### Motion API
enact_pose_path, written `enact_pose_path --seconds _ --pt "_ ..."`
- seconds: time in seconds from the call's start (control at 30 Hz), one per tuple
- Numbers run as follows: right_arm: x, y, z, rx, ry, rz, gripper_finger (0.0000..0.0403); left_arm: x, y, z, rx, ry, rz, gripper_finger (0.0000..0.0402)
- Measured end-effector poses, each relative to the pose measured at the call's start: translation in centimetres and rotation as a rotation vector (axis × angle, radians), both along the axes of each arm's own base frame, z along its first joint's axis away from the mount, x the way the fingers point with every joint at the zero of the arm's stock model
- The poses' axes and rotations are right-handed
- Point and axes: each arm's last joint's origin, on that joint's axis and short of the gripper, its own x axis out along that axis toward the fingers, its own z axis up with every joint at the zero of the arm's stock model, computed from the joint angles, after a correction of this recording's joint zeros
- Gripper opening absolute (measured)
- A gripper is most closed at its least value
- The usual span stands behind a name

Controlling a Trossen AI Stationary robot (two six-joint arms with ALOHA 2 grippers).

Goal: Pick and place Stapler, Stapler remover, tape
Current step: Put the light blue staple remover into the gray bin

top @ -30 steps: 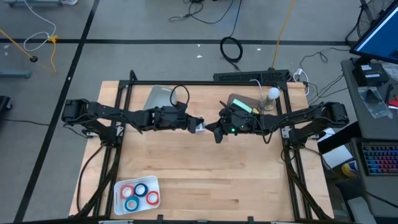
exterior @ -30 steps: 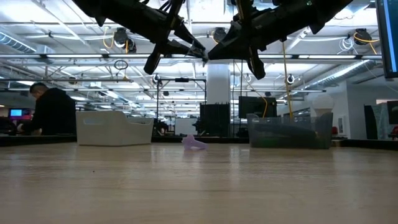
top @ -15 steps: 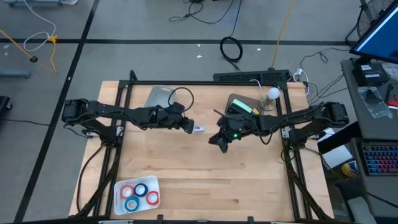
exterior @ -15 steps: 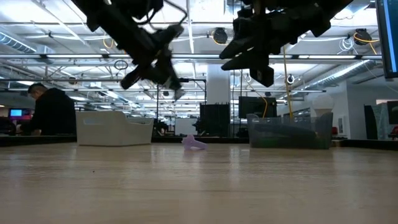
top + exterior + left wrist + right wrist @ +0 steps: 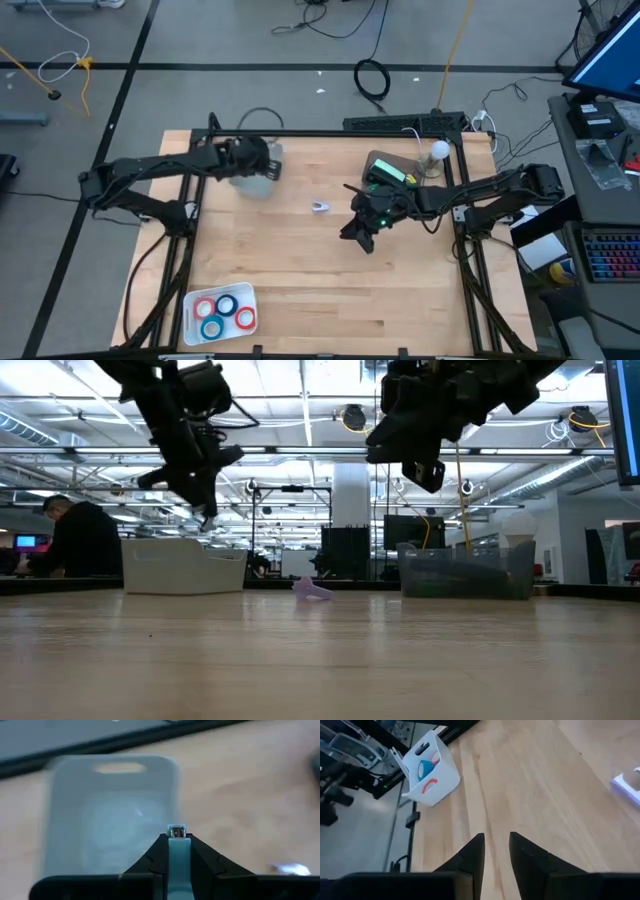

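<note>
One end only of the stapler (image 5: 178, 854) shows, perhaps, between left pincer (image 5: 176, 851) fingers.

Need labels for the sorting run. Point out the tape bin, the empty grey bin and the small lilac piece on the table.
tape bin (image 5: 243, 295), high view, bare white rim at a corner.
grey bin (image 5: 110, 815), left wrist view, its bare floor.
lilac piece (image 5: 320, 207), high view, its middle.

My two arms are black, jointed links. A looped black cable rides behind the left claw (image 5: 268, 168). Green indicator lights glow just behind the right claw (image 5: 357, 233), whose fingers (image 5: 471, 854) taper to wedges.
</note>
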Motion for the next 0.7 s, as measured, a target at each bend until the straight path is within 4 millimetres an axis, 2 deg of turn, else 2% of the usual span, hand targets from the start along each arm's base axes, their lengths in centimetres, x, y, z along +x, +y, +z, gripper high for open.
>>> enact_pose_path --seconds 0.17,0.37,0.7 --pt "-0.1 0.0 0.5 -0.013 -0.037 0.006 0.0077 -1.8 2.6 -0.6 -0.010 0.102 0.060 0.0045" --pt "0.1 0.0 0.7 -0.008 -0.063 0.003 0.0079 -1.8 5.1 -2.3 -0.032 0.147 0.058 0.0046" --pt "0.2 0.0 0.9 0.012 -0.076 -0.011 0.0073 -2.1 7.9 -5.1 -0.116 0.201 0.041 0.0052"
